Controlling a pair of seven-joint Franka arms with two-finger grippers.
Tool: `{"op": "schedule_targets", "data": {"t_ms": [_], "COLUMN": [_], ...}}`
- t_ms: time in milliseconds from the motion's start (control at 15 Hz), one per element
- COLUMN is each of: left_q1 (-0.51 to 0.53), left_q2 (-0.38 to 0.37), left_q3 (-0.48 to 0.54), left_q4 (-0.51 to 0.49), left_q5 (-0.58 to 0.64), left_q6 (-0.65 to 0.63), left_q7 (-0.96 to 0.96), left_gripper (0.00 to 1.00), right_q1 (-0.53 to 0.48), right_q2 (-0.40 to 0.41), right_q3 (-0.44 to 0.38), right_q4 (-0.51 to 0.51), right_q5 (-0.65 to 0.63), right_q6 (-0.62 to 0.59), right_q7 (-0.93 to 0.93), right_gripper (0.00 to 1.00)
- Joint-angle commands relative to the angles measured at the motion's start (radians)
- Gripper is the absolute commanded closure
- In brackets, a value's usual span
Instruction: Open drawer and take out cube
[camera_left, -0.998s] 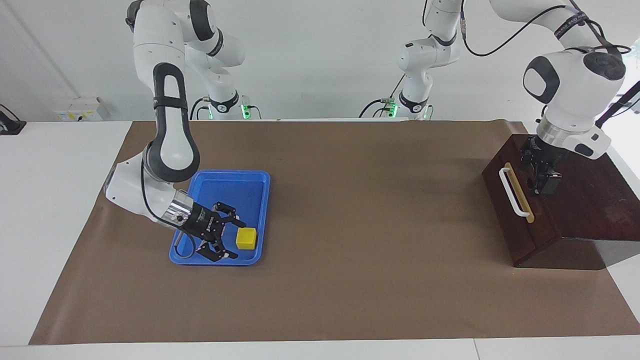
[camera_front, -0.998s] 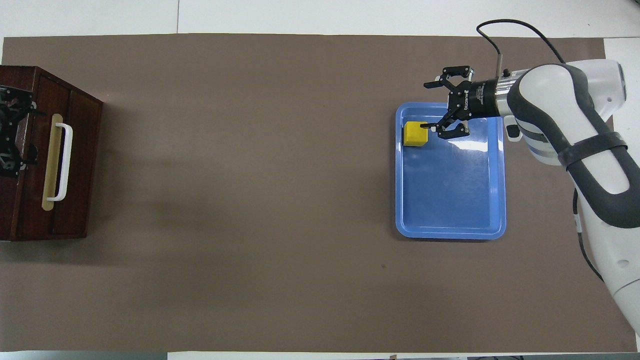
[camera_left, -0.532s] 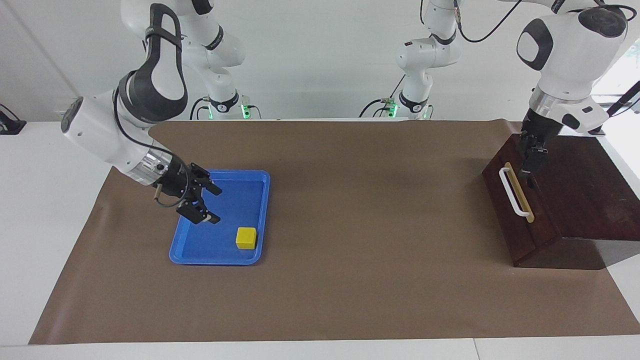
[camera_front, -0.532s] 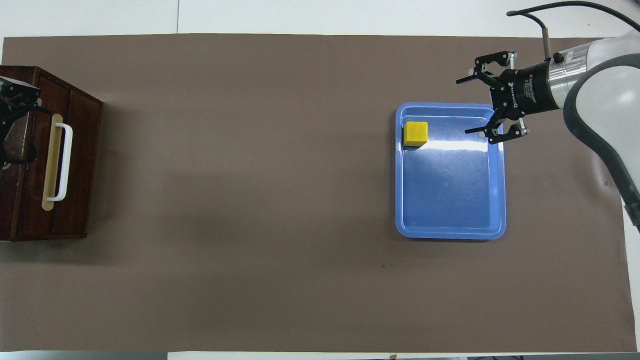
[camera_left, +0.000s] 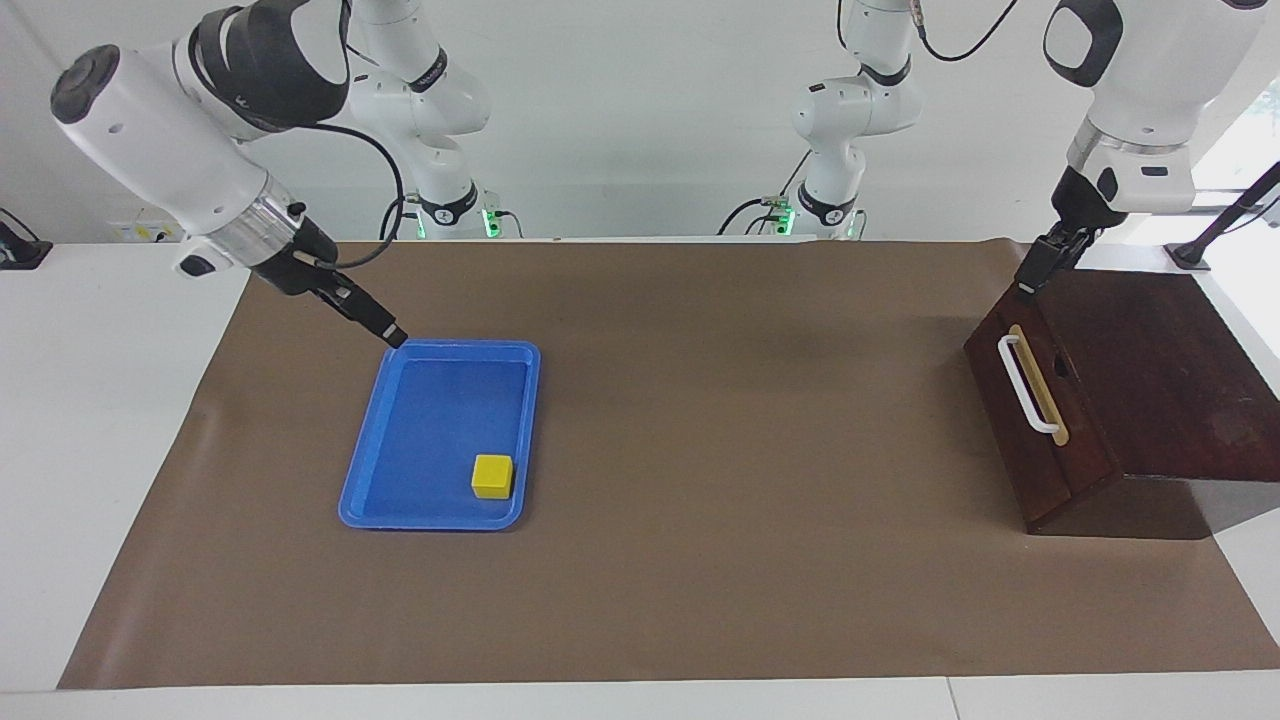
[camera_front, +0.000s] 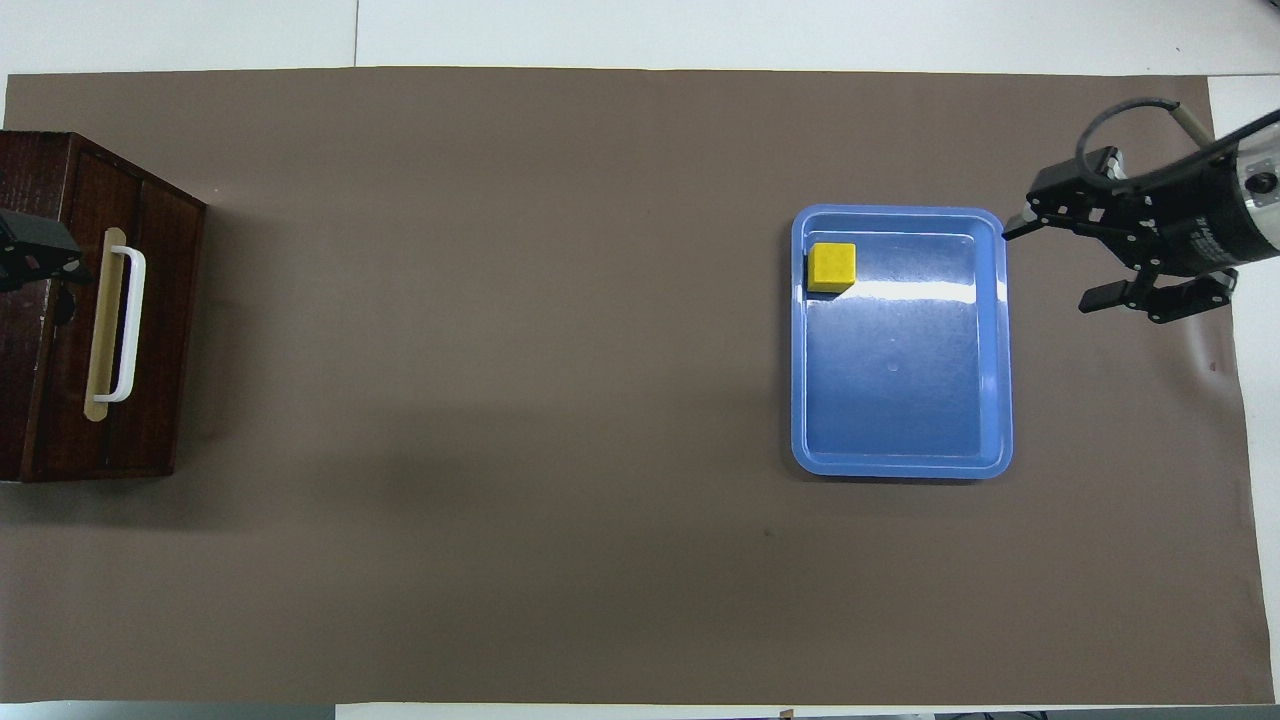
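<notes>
cube (camera_front: 832, 267) sitting in blue tray (camera_front: 905, 440), at about 9 o'clock from right gripper (camera_front: 1050, 262), whose fingers are gaping wide, holding nothing. left gripper (camera_left: 1030, 277) hovering over drawer (camera_left: 1040, 420), fingers spread too.

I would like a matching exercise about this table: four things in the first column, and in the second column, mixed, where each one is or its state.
Things
1. cube
2. drawer
3. right gripper
4. tray

Places or states
A. pushed in, at the left arm's end of the table
B. open and empty, in the air beside the tray
C. lying in a corner of the tray
D. flat on the brown mat, at the right arm's end of the table

Pairs: 1-C, 2-A, 3-B, 4-D
</notes>
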Motion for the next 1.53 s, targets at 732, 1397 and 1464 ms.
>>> {"op": "schedule_targets", "data": {"t_ms": [732,1397,1464], "left_q1": [-0.056,-0.054,-0.056], "left_q2": [-0.006,0.052,0.052], "left_q3": [-0.015,-0.021,-0.019], "left_q4": [0.0,0.054,0.051], "left_q5": [-0.035,-0.114,-0.114], "left_q6": [-0.072,-0.138,-0.138], "left_q7": [0.253,0.432,0.435], "left_gripper": [0.0,0.0,0.0], "right_q1": [-0.007,-0.056,-0.057], "right_q2": [-0.132,-0.12,-0.12], "right_q3": [0.042,0.039,0.035], "right_q4": [-0.046,-0.081,-0.081], "right_q5": [-0.317,-0.278,-0.265], "right_q6": [-0.078,-0.057,-0.055], "right_q7": [-0.693,-0.671,-0.673], "right_gripper": [0.0,0.0,0.0]}}
